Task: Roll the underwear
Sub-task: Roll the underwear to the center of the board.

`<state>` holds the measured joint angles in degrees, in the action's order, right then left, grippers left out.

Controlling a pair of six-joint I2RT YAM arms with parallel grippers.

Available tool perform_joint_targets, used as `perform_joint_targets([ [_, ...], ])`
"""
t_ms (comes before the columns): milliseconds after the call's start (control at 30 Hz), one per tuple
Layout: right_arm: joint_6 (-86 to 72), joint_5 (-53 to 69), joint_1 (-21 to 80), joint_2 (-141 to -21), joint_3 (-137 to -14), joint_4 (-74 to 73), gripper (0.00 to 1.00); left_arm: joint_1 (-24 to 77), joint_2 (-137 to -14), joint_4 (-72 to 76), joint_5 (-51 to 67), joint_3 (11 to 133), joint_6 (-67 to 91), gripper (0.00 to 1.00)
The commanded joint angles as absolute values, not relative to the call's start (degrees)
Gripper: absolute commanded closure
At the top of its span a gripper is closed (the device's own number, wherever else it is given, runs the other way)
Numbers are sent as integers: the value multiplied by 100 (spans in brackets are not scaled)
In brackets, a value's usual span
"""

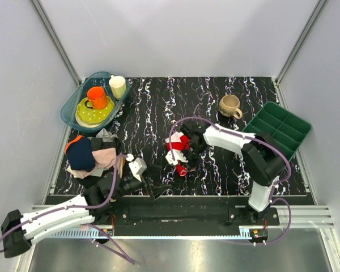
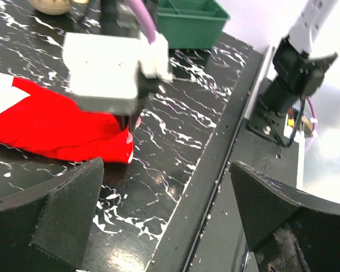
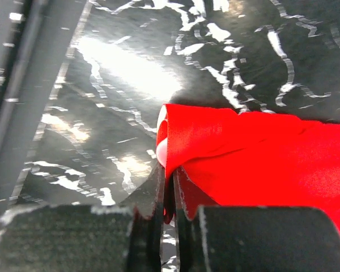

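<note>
Underwear [image 1: 178,148] lay at centre frame, clothes pile [image 1: 88,154] at left, basin [image 1: 67,109] holding cups [image 1: 97,97] upper left, mug [image 1: 229,105] behind, tray [image 1: 283,129] at right.

No legible text or labels anywhere.

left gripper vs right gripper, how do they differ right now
The left gripper has its fingers spread wide with nothing between them. The right gripper has its fingers pressed together on a fold of the red underwear. The left gripper hovers by the near edge of the table, clear of the cloth, while the right gripper sits mid-table at the underwear. Both have dark fingers.
</note>
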<state>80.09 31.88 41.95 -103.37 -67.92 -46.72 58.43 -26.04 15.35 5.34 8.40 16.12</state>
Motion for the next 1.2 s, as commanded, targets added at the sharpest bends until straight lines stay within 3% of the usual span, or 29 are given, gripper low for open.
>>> perform_joint_targets([
  [0,7786,4331,3999,-10704,-7407,-6930,92,6485,-2636,2451,26,388,949,5],
  [200,7840,4807,3754,-11539,-8058,-7961,91,7382,-4269,2883,-588,816,72,6],
  [467,7963,4931,3393,-12322,-8780,-8657,91,7523,-6650,2804,-1291,1932,-825,7],
  [900,7901,4834,3393,-12384,-8807,-8657,90,7497,-8199,3017,-1899,2855,-1582,6],
  [967,7910,4817,3392,-12314,-8754,-8649,90,7445,-8558,2945,-1846,3145,-1687,10],
  [1067,7910,4799,3393,-12243,-8666,-8622,90,7418,-8928,2734,-1811,3426,-1670,26],
  [1100,7910,4799,3393,-12243,-8649,-8622,89,7409,-8991,2533,-1784,3515,-1644,37],
  [1167,7919,4799,3393,-12217,-8622,-8613,89,7409,-9114,2365,-1671,3603,-1591,46],
])
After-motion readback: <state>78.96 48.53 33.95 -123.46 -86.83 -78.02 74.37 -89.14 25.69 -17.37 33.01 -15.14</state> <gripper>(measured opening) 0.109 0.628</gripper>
